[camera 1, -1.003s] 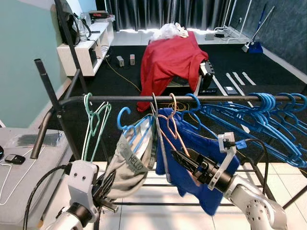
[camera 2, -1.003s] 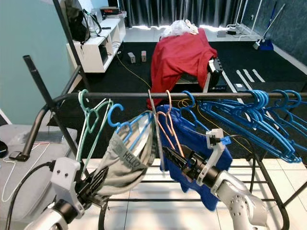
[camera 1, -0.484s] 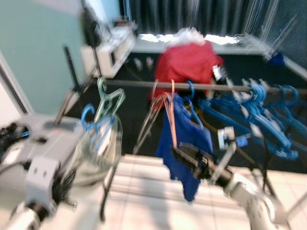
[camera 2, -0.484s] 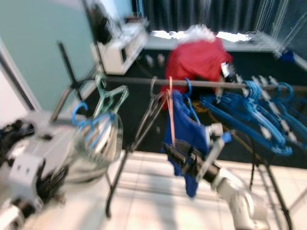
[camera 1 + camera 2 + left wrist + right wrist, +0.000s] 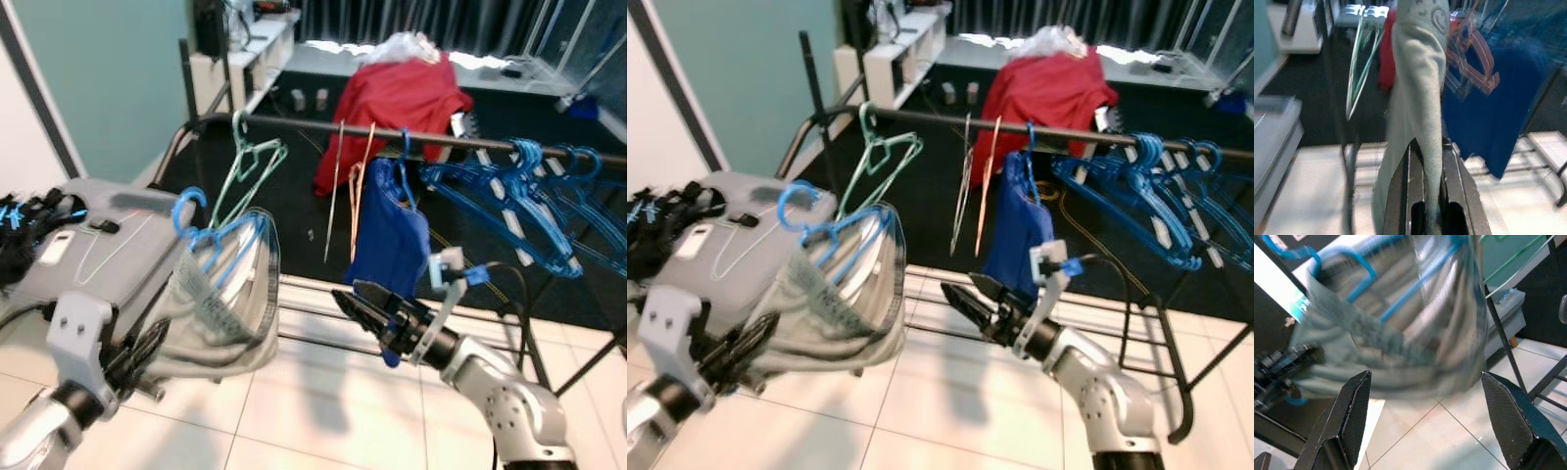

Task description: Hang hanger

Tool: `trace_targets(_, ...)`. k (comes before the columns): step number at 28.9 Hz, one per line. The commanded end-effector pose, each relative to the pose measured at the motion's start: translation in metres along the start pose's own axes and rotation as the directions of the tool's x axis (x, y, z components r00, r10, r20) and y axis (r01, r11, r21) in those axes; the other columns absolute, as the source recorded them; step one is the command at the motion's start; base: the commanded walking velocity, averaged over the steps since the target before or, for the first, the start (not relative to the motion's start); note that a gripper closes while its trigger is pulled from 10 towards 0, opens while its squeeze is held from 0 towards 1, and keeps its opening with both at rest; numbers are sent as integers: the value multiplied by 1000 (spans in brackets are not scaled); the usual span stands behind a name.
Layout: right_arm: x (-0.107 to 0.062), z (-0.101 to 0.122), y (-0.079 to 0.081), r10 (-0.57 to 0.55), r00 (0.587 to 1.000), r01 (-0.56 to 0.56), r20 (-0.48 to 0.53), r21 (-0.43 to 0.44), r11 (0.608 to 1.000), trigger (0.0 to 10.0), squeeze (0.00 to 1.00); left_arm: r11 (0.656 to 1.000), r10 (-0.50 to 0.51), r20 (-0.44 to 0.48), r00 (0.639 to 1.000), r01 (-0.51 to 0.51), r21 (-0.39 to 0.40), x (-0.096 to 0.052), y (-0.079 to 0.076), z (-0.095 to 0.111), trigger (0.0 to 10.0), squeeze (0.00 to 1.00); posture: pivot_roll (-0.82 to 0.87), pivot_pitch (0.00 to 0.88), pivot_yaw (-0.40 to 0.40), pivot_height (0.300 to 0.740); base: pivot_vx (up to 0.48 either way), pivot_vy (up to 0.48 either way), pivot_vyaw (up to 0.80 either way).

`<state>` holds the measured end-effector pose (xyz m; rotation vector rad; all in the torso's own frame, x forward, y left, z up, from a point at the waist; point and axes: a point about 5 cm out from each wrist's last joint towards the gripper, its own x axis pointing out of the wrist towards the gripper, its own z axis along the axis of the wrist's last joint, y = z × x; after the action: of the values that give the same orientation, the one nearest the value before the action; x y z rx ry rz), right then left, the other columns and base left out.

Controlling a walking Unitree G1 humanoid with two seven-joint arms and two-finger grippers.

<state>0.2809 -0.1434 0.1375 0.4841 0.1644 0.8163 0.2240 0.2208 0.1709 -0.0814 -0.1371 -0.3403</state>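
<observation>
Pulling away from the clothes rail [image 5: 294, 124]: blue hanger [image 5: 220, 235] with grey garment [image 5: 223, 311] is now unhooked, pinched in my left gripper [image 5: 1426, 196]; right gripper [image 5: 1430, 421] spread wide at 3 o'clock. Rehang needed.

Head stereo downward; wrists close-up

No lettering you could read anywhere. The grey garment [image 5: 220, 313] on the blue hanger [image 5: 211, 235] carries a printed band along its edge, but its marks are too blurred to make out; in the left wrist view you see rounded marks near the cloth's top, equally unreadable. The rail [image 5: 323, 125], the other hangers and the grey case [image 5: 108, 245] show you no text.
</observation>
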Motion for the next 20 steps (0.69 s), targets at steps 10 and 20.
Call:
trace_targets(10,19,16,2,-12,988,3,153,61,998,10000,0,971,-224,129,966,232,-56,18,-20,31,10000,0,32,0,-20,740,0,0,0)
trace_targets(20,3,47,-10,-57,935,7,349,140,990,10000,0,961,-275,38,961,275,18,6,-7,38,10000,0,34,0,-19,740,0,0,0)
